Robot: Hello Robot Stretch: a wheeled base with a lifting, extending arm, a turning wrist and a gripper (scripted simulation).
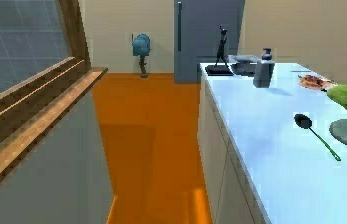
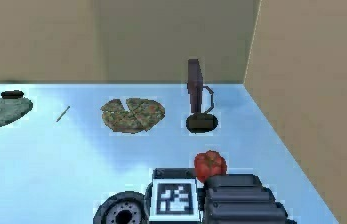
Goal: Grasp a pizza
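The pale blue worktop [image 2: 81,160] spreads across the arm side view and also runs along the forward view's right, beside an orange floor [image 1: 146,130] that reaches a tall grey fridge [image 1: 206,40] at the far wall. Tan walls [image 2: 311,60] close the worktop's far and right sides. The pizza [image 2: 133,113], a round speckled disc with a wedge cut out, lies flat toward the far side of the worktop, well apart from the hand [image 2: 121,209] and almost straight beyond it. The hand shows at the near edge as a dark rounded body. Its fingers cannot be made out, so I cannot tell whether they are spread or pressed together, nor whether the hand holds anything. Right of the pizza stands a dark upright holder [image 2: 198,95] on a round foot. A red rounded fruit [image 2: 210,164] sits nearer, just beyond the hand. On the hand, a white square [image 2: 174,197] carries black marks
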